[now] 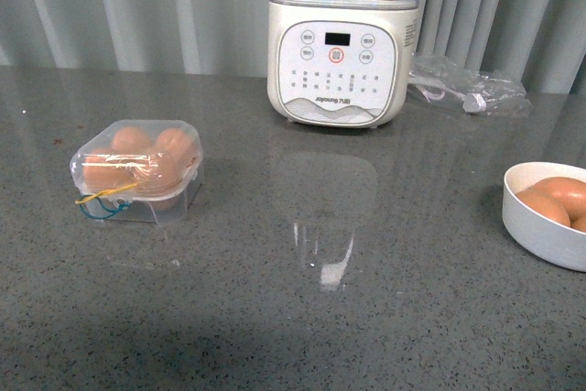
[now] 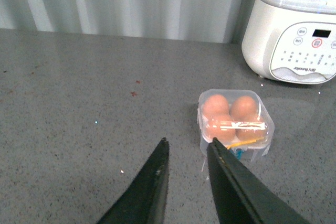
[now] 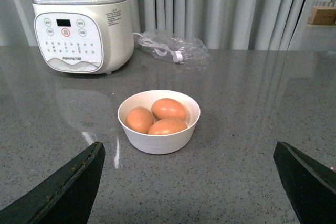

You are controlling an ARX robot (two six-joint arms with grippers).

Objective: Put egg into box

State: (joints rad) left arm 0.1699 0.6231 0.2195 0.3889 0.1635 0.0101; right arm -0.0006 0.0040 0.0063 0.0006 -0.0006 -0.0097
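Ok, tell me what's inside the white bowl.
The white bowl holds three brown eggs, touching one another. Whatever lies beneath them on the bowl's floor is covered. The front view cuts the bowl off at its edge.

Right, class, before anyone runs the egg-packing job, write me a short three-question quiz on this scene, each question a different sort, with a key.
1. True or false: the lid of the box is down over the eggs inside it.
2. How many eggs lie in the white bowl in the right wrist view? A) one B) three C) five
3. Fill in: the right gripper is wide open and holds ____.

Key
1. True: the clear lid is down, with the yellow and blue bands at its front.
2. B: three brown eggs are in the bowl.
3. Nothing: its fingers stand far apart, short of the bowl. The left gripper is open and empty too.
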